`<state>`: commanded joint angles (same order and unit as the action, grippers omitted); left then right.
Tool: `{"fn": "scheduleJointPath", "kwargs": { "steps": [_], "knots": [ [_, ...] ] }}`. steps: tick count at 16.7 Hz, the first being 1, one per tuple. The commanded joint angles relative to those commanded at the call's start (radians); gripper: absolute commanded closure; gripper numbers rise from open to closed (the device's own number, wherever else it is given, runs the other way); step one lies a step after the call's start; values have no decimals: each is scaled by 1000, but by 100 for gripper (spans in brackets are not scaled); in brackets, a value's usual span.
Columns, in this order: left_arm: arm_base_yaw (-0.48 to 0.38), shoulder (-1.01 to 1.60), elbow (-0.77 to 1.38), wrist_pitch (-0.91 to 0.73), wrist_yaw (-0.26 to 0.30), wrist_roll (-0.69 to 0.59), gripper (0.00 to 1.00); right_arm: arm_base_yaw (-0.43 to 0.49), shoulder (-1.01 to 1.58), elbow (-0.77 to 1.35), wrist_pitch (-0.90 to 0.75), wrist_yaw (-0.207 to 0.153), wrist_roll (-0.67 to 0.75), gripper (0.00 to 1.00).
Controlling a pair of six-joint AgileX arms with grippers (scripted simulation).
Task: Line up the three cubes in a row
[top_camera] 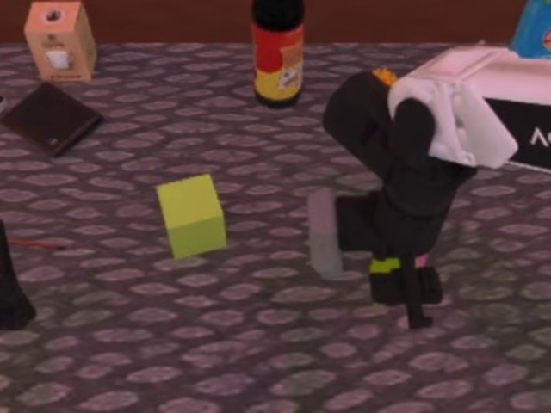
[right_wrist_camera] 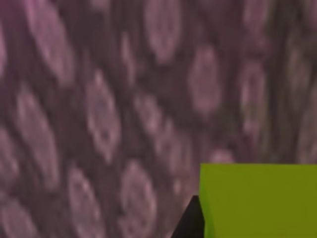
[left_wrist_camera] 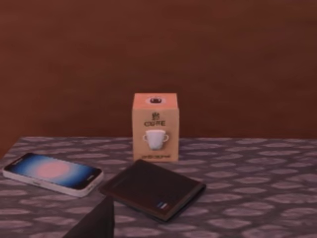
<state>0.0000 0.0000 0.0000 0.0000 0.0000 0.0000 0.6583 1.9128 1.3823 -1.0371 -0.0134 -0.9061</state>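
The large yellow-green cube (top_camera: 191, 215) sits alone left of the table's middle. My right gripper (top_camera: 401, 280) is down at the table right of centre, shut on the small yellow-green cube (top_camera: 385, 264). In the right wrist view that small cube (right_wrist_camera: 258, 201) fills the corner, with one dark finger (right_wrist_camera: 190, 223) against its side. Only a thin sliver of the pink cube (top_camera: 420, 260) shows beside the gripper; the arm hides the remainder. My left arm (top_camera: 10, 297) is parked at the table's left edge.
A peach carton box (top_camera: 58, 39) (left_wrist_camera: 155, 127) and a dark wallet (top_camera: 50, 116) (left_wrist_camera: 153, 188) lie at the back left, with a phone (left_wrist_camera: 52, 172) beside them. A sauce bottle (top_camera: 277, 52) stands at the back centre. A blue item (top_camera: 532, 30) is at the back right.
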Motion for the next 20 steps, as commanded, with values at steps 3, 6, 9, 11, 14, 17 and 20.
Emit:
{"fn": "scheduleJointPath", "kwargs": {
  "steps": [3,6,9,11,14,17,20],
  "knots": [
    [0,0,0,0,0,0,0,-1,33,-57,97,0,3,100],
    [0,0,0,0,0,0,0,2,74,-125,212,0,1,100],
    [0,0,0,0,0,0,0,4,90,-149,245,1,0,100],
    [0,0,0,0,0,0,0,4,90,-149,245,1,0,100],
    [0,0,0,0,0,0,0,4,90,-149,245,1,0,85],
    [0,0,0,0,0,0,0,4,90,-149,245,1,0,62],
    [0,0,0,0,0,0,0,4,90,-149,245,1,0,40]
  ]
}}
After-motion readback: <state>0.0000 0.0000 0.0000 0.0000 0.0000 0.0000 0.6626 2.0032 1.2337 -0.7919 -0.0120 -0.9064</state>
